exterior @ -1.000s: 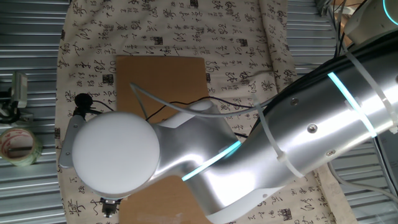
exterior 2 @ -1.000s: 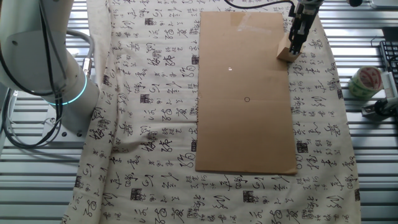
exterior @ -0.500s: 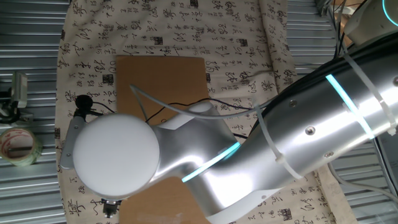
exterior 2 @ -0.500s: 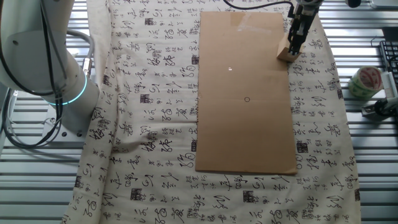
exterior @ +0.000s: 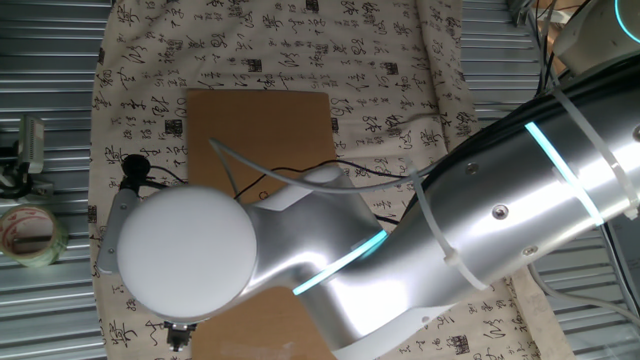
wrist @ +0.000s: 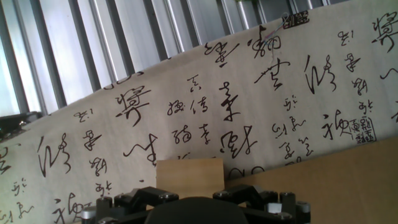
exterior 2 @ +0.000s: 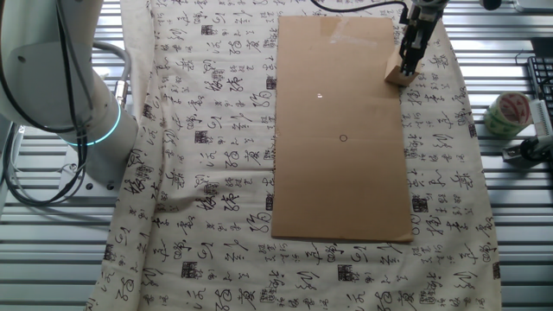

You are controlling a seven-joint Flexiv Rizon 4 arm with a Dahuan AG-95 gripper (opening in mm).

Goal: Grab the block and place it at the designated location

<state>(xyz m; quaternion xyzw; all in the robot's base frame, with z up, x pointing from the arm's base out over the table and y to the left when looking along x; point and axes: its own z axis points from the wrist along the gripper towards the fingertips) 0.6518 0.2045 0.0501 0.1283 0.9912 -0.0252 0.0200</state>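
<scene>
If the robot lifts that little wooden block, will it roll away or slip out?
Probably not. The block is a cube with flat faces, so it should sit still rather than roll. Its smooth sides look a bit slippery, but they give the gripper flat places to squeeze. It looks like solid wood, so likely stiff and fairly light.

Light: bright, even, daylight-like
Glare: small white spot on cardboard sheet (exterior 2: 320, 96); sheen on arm (exterior: 520, 190)
Shadows: soft, faint
Focus: fixed views sharp; hand view's near housing dark, blurred
Distortion: none evident
</scene>
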